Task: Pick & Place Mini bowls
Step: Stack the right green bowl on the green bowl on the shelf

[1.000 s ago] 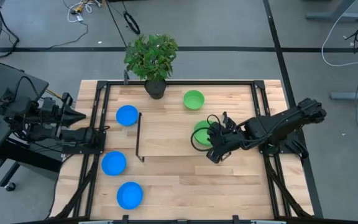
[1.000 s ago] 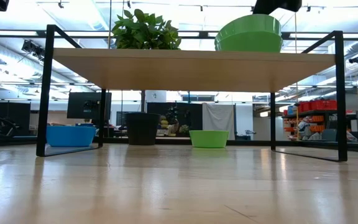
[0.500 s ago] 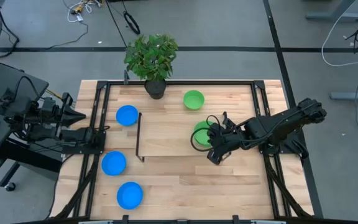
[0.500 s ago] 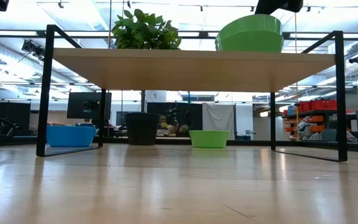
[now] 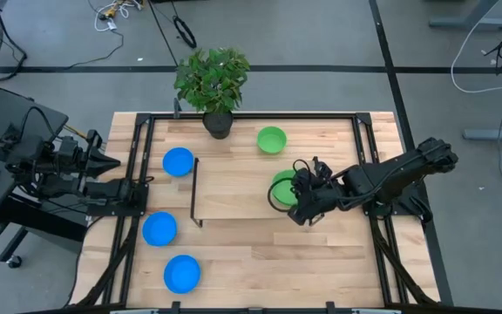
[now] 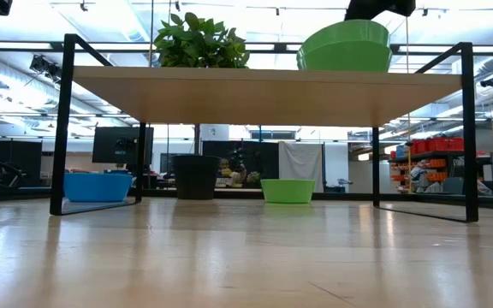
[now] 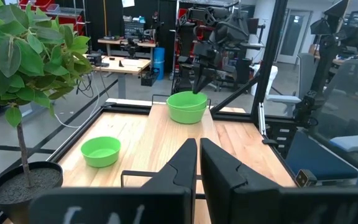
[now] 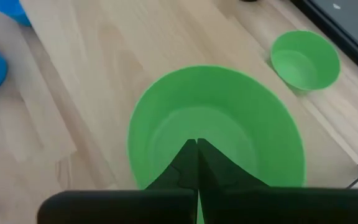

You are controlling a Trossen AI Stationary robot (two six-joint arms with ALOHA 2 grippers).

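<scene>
A green mini bowl [image 5: 281, 184] sits in another on top of the raised wooden shelf [image 6: 229, 94], toward its right end. My right gripper [image 5: 296, 202] is shut at that bowl's near-right rim and slants down on it. A third green bowl [image 5: 271, 139] rests on the table farther back. Three blue bowls [image 5: 178, 161] [image 5: 159, 228] [image 5: 182, 273] lie on the table at the left. My left gripper [image 7: 198, 149] waits level at the table's left edge, shut and touching nothing. My right gripper has the green bowl by its rim [image 7: 191, 94] on the near-right side, the shut fingers [image 8: 196, 152] slanting down from the table's right. The fingers hide how the wall lies between them. The bowl is open side up but a little tilted, set in another green bowl that stands on the shelf top [image 7: 166, 134].
A leafy plant [image 5: 213, 77] in a dark pot [image 5: 218, 124] stands at the table's far edge. The shelf's black frame legs [image 6: 61, 128] [image 6: 466, 128] reach down to the table. Bare wood [image 5: 251, 262] lies at the table's near side.
</scene>
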